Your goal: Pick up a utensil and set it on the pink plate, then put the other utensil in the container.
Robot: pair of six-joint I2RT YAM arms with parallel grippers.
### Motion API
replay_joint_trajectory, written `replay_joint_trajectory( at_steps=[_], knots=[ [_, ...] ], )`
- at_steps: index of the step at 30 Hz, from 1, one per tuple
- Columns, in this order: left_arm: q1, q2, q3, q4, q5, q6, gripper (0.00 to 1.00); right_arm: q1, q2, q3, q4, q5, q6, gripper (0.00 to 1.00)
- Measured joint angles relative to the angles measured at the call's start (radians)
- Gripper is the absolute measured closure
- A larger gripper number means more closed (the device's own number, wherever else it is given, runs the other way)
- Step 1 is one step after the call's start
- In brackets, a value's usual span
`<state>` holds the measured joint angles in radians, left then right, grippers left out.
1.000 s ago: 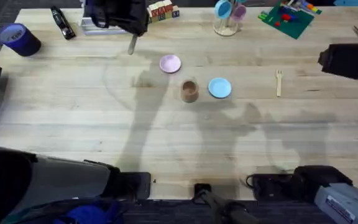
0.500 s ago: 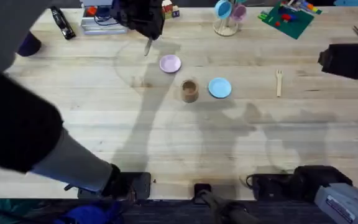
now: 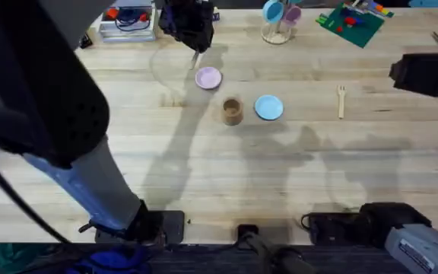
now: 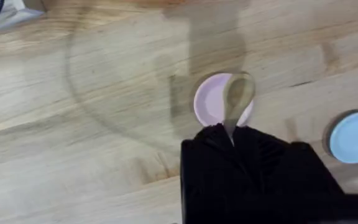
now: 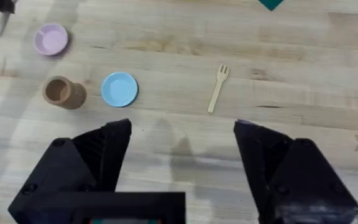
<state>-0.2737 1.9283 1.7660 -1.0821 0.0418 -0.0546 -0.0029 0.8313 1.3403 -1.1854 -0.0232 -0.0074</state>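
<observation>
My left tool (image 3: pixel 195 47) pinches the spoon (image 4: pixel 237 99) by its handle, bowl hanging over the pink plate (image 3: pixel 208 78) at upper centre. The brown cup (image 3: pixel 233 111) and blue plate (image 3: pixel 269 107) sit just below-right. The fork (image 3: pixel 341 100) lies far right, tines up-frame. My right tool (image 5: pixel 182 146) is spread wide.

round light-blue plate (image 3: pixel 269 107) mid-table | green block board (image 3: pixel 350 21) far-right edge | cups on stand (image 3: pixel 279 20) far edge | light wooden table (image 3: pixel 280 183)
</observation>
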Motion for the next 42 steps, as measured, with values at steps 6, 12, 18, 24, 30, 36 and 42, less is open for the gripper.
replay_joint_trajectory(
  at_steps=[6,12,18,24,30,36,42],
  knots=[
    [0.0,0.057,0.0,0.023,0.0,0.001,0.96,0.0,0.0,0.0,0.0,0.0,0.0,0.005],
    [0.0,0.116,0.0,0.032,0.0,0.003,0.959,0.0,0.0,0.0,0.0,0.0,0.0,0.005],
    [-0.005,0.159,0.0,0.032,0.0,0.003,0.959,0.0,0.0,0.0,0.0,0.0,0.0,0.005],
    [-0.022,0.162,0.0,0.035,0.008,0.003,0.958,0.0,0.0,0.0,0.0,0.0,0.0,0.005],
    [-0.032,0.17,0.0,0.037,0.034,0.003,0.958,0.0,0.0,0.0,0.0,0.0,0.0,0.005],
    [-0.032,0.202,0.0,0.035,0.042,0.003,0.959,0.0,0.0,0.0,0.0,0.0,0.0,0.005],
    [-0.032,0.205,0.0,0.032,0.043,0.003,0.959,0.0,0.0,0.0,0.0,0.0,0.0,0.005]
  ],
)
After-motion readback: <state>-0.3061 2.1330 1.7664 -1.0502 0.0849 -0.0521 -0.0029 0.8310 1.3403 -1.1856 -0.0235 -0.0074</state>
